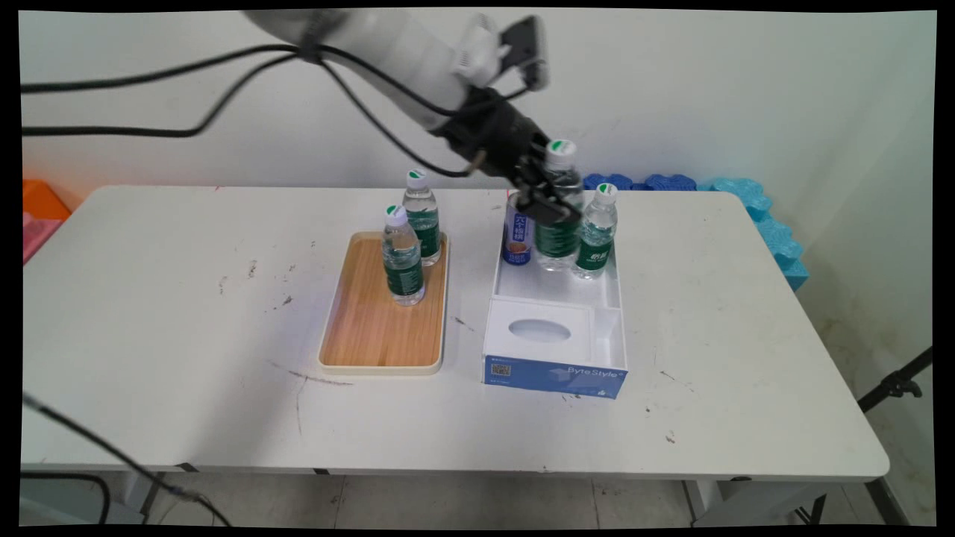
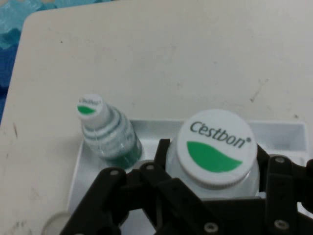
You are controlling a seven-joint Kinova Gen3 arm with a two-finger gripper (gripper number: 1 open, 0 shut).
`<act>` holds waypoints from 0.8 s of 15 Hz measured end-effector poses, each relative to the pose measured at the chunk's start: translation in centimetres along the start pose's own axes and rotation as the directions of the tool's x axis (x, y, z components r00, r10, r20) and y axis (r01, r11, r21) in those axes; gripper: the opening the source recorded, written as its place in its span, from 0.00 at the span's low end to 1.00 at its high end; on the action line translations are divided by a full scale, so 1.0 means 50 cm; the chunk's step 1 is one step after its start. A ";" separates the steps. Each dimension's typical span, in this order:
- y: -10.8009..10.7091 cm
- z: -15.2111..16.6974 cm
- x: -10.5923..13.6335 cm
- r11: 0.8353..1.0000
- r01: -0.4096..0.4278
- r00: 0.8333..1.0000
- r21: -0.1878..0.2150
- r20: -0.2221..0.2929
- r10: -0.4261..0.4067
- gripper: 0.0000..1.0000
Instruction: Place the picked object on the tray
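Note:
My gripper (image 1: 548,205) is shut on a clear water bottle (image 1: 558,216) with a green label and a white Cestbon cap (image 2: 216,148). The held bottle is being lifted upright at the far end of a white box tray (image 1: 608,294). A second, smaller water bottle (image 1: 596,231) stands just right of it in the same tray; it shows as the bottle (image 2: 108,133) to the left in the hand view. A blue can (image 1: 517,235) stands left of the held bottle, touching or nearly touching it. Two more water bottles (image 1: 403,257) (image 1: 422,216) stand on a wooden tray (image 1: 377,328).
The white tray's near end holds a white insert with an oval hole (image 1: 539,330) and a blue ByteStyle front (image 1: 556,377). Blue foam pieces (image 1: 761,216) lie along the table's far right edge. Orange and pink boxes (image 1: 41,209) sit at far left. Black cables (image 1: 149,104) hang from the arm.

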 end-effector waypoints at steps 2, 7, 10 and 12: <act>0.024 -0.059 -0.029 1.000 0.009 1.000 0.003 0.002 -0.009 0.00; 0.071 -0.178 -0.138 1.000 0.022 0.999 0.019 0.036 -0.023 0.00; 0.087 -0.221 -0.213 0.999 0.025 0.998 0.036 0.060 -0.027 0.00; 0.095 -0.236 -0.262 0.999 0.027 0.997 0.047 0.071 -0.030 0.00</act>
